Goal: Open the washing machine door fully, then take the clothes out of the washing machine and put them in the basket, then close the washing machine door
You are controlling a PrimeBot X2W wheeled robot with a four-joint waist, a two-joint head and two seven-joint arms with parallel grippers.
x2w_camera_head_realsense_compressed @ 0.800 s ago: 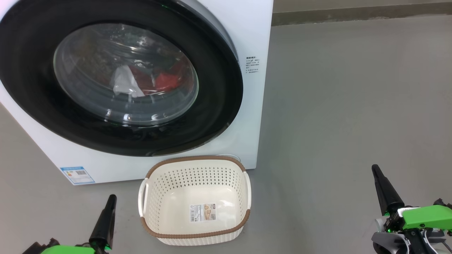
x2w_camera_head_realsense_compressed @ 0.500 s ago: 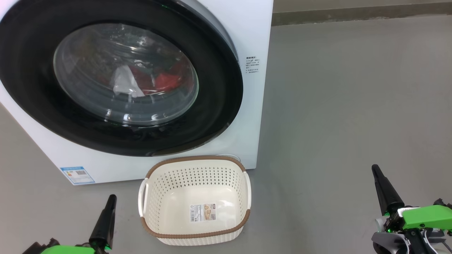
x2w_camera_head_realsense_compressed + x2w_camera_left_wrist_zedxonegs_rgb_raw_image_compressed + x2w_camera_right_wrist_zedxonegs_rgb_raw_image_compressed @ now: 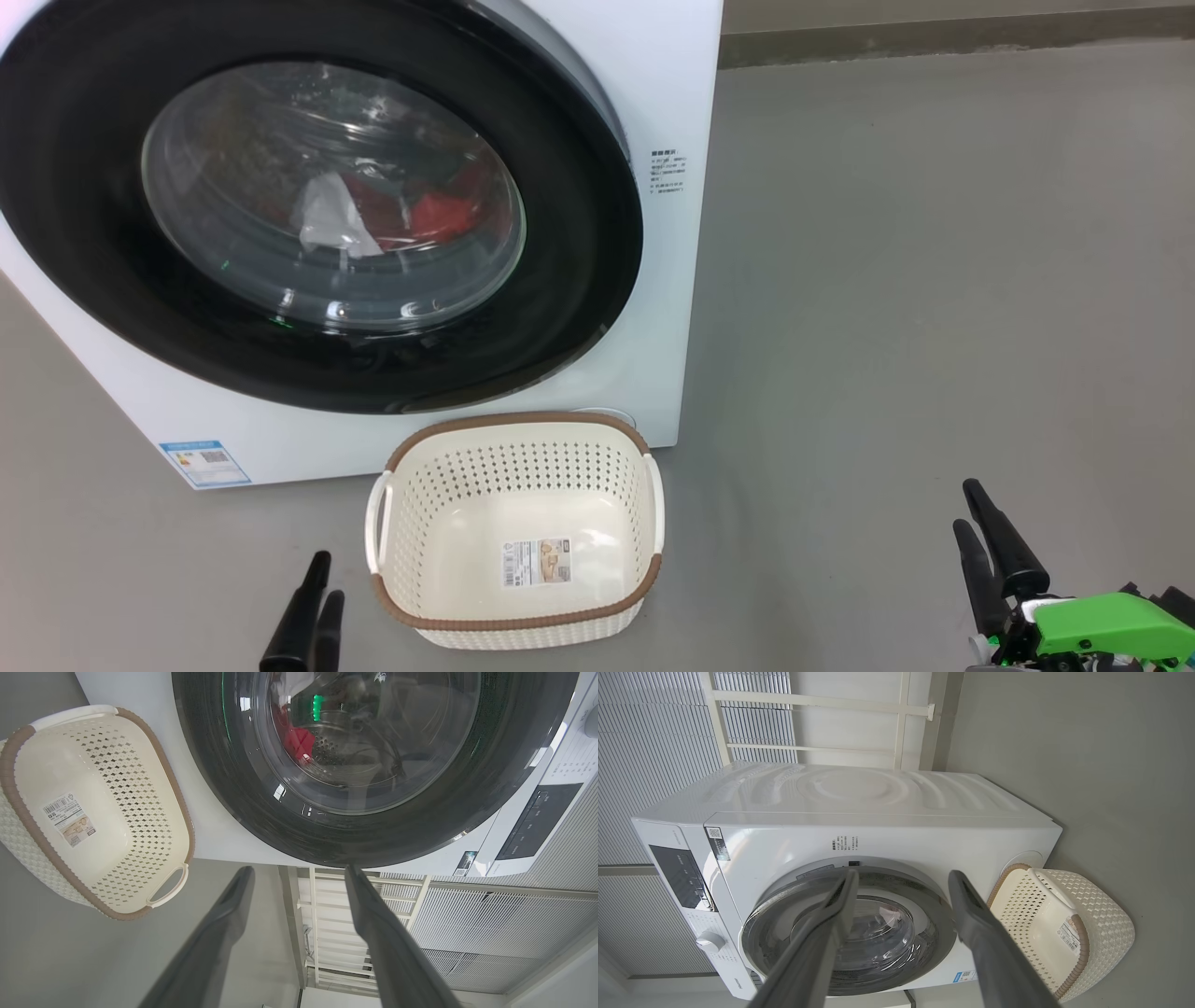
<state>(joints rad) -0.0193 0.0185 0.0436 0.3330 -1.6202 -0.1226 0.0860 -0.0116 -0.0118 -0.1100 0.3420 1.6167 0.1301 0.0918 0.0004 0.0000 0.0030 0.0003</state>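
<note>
Grey floor (image 3: 887, 280) spreads under a white washing machine (image 3: 677, 84), with pale slatted wall panels (image 3: 644, 742) behind it. The round washing machine door (image 3: 579, 233) — black rim, bulging glass — sits closed against the front. Through the glass the clothes (image 3: 439, 213) lie inside: red fabric beside a white cloth (image 3: 327, 224). The left gripper (image 3: 299, 870) hangs low with its jaws spread wide, holding nothing. The door is ahead of it and higher up. The basket (image 3: 518, 417) stands on the floor just to its right, close in front of the machine, with a sticker (image 3: 537, 562) plain on its bottom. The right gripper (image 3: 903, 871) — also wide and holding nothing — is well apart on the basket's other side, and the door lies ahead and to its left.
</note>
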